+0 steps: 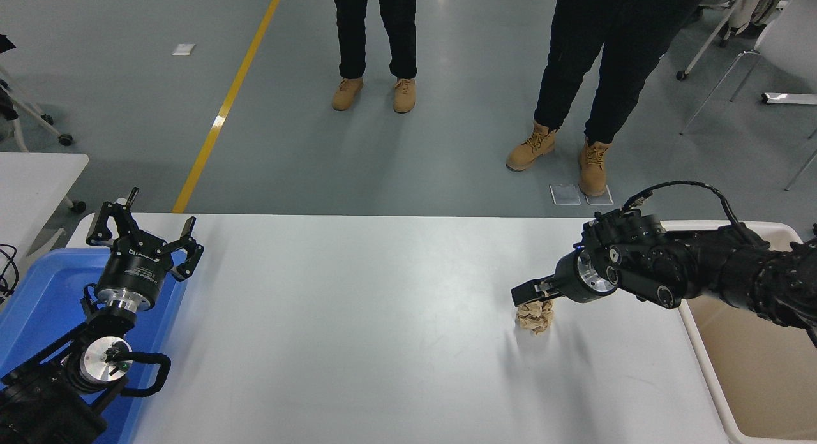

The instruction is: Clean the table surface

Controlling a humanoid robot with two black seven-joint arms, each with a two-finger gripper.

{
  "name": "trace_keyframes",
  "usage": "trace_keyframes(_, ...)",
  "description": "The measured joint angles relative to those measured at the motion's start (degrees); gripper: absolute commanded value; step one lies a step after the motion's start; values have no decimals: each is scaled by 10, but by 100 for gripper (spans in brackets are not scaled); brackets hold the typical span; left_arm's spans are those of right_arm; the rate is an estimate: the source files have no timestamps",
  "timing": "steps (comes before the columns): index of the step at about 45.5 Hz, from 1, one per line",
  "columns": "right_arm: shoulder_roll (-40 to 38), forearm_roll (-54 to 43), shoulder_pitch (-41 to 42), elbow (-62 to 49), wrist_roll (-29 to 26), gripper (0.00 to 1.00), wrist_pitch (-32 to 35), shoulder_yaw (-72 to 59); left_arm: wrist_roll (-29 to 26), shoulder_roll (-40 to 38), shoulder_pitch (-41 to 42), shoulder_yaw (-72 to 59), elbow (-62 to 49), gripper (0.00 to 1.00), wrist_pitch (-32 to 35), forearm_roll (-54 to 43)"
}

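The table surface (357, 323) is a wide white top that fills the lower picture. A crumpled brown paper ball (536, 319) lies on its right part. My right gripper (527, 293) reaches in from the right edge and sits low over the ball's top, covering its upper edge; it is seen edge-on. My left gripper (144, 231) is parked at the lower left, open and pointing level, forward over the table's left corner, holding nothing.
A blue bin (38, 297) stands under the left arm. A white bin with a beige inside (759, 361) stands past the table's right edge. Two people's legs (373, 36) stand beyond the far side. A smaller white table (32, 176) is at the left.
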Motion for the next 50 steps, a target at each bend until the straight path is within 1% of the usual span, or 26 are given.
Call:
trace_keyframes(28,8,0,-35,-32,0,99,-17,5,0,0,0,0,0,99,0,0)
trace_keyframes(43,21,3,-51,-47,0,98,-37,9,0,0,0,0,0,99,0,0)
trace_keyframes(46,22,3,-53,-50,0,97,-43,9,0,0,0,0,0,99,0,0)
trace_keyframes(48,23,3,-55,-52,0,94,-48,10,0,0,0,0,0,99,0,0)
trace_keyframes(49,24,3,-56,-53,1,91,-50,10,0,0,0,0,0,99,0,0)
trace_keyframes(50,24,3,-58,-54,1,86,-55,10,0,0,0,0,0,99,0,0)
